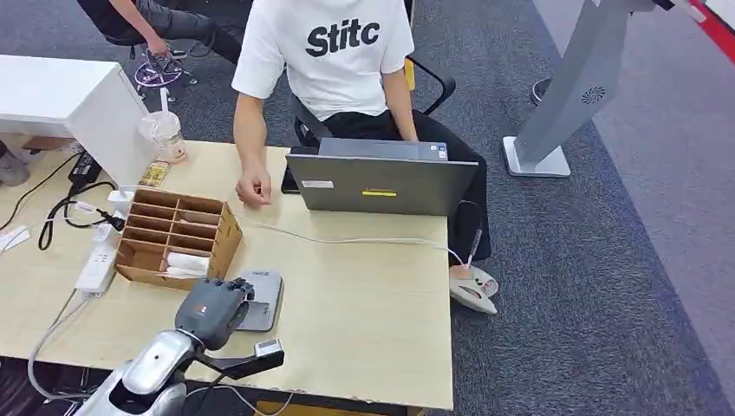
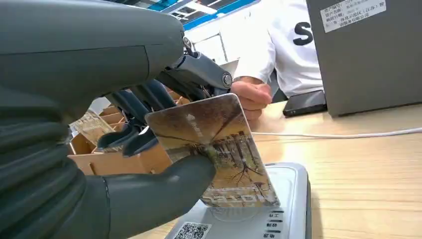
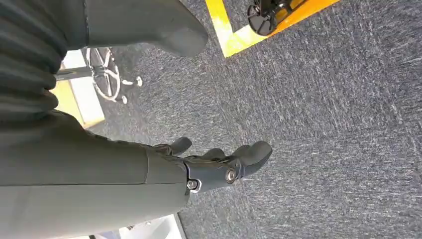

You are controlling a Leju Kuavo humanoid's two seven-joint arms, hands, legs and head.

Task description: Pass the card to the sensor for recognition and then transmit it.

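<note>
One card is what matters here, and your left hand holds it pinched between the thick thumb and the darker fingers, directly over the grey sensor lying on the table.

Working from the left: beyond the left hand, just past its fingers, stands the cardboard organizer. The sensor lies right under the hand, with the card's lower edge touching or almost touching the reader's top; the wrist view does not settle which. Farther off, across the table, a person sits behind a laptop, with one hand resting on the tabletop.

What could go wrong, in my judgement:
- The card stands tilted, nearly on edge. If the reader needs the face flat, it may not register.
- The thumb grips only the card's near part, so pressing down against the sensor could pivot the card or slip it out.
- Swinging up for the handover, the fingers could clip the organizer.

The card's long axis runs up and away from the thumb, printed face toward the wrist camera, lower edge toward the sensor.

Your right hand hangs above the carpet, holding nothing, fingers loosely spread.
</note>
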